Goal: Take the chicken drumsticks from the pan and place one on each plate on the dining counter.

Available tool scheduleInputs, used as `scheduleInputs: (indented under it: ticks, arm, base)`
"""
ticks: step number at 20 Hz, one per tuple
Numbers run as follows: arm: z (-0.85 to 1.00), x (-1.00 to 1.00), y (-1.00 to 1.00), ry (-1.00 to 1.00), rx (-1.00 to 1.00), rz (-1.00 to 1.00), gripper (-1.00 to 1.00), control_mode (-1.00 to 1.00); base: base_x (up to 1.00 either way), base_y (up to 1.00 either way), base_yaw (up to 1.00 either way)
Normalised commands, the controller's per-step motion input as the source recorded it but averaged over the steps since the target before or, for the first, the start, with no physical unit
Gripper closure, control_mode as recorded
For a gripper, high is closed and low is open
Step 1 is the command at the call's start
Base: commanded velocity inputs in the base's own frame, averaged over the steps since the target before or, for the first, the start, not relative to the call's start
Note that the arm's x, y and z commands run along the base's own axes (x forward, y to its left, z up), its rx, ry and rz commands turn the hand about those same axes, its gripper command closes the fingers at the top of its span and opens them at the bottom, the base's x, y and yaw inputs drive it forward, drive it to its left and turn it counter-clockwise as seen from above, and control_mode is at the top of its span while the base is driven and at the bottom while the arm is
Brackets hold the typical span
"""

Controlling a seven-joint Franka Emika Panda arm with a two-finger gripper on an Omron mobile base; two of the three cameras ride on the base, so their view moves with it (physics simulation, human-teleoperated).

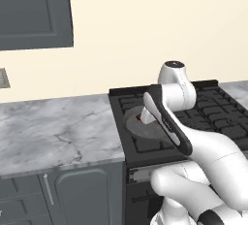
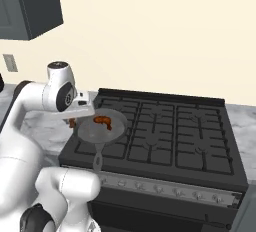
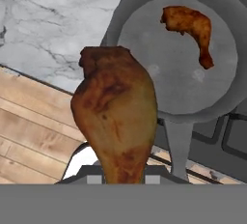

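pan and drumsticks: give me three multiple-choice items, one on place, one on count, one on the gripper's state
1. Where is the pan?
A. on the stove
B. on the marble counter
C. on the floor

2. How many drumsticks lie in the pan?
A. none
B. one
C. two

3. What is the gripper doing?
A. standing open
B. shut on nothing
C. shut on a drumstick

Answers:
1 A: it rests on the black stove grates.
2 B: a single drumstick in the pan remains.
3 C: the held drumstick rises from the fingers, lifted off the pan.
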Motion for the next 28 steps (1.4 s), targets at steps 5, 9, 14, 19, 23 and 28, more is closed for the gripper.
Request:
scheduleInputs:
  ticks: [5, 9, 14, 19, 23, 28]
  arm:
    - [-0.01, -0.03, 0.0, 0.0, 0.0, 0.0, 1.0, 1.0]
    - [0.0, 0.0, 0.0, 0.0, 0.0, 0.0, 1.0, 1.0]
    - [0.0, 0.0, 0.0, 0.0, 0.0, 0.0, 1.0, 1.0]
    - [0.0, 0.0, 0.0, 0.0, 0.0, 0.0, 1.0, 1.0]
    - [0.0, 0.0, 0.0, 0.0, 0.0, 0.0, 1.0, 1.0]
    - [0.0, 0.0, 0.0, 0.0, 0.0, 0.0, 1.0, 1.0]
  base:
    - [-0.64, 0.0, -0.01]
    - [-0.78, -0.11, 0.43]
    - [-0.48, 0.03, 0.66]
    - [-0.1, 0.0, 1.0]
    - [-0.03, 0.0, 1.0]
    - [-0.03, 0.0, 1.0]
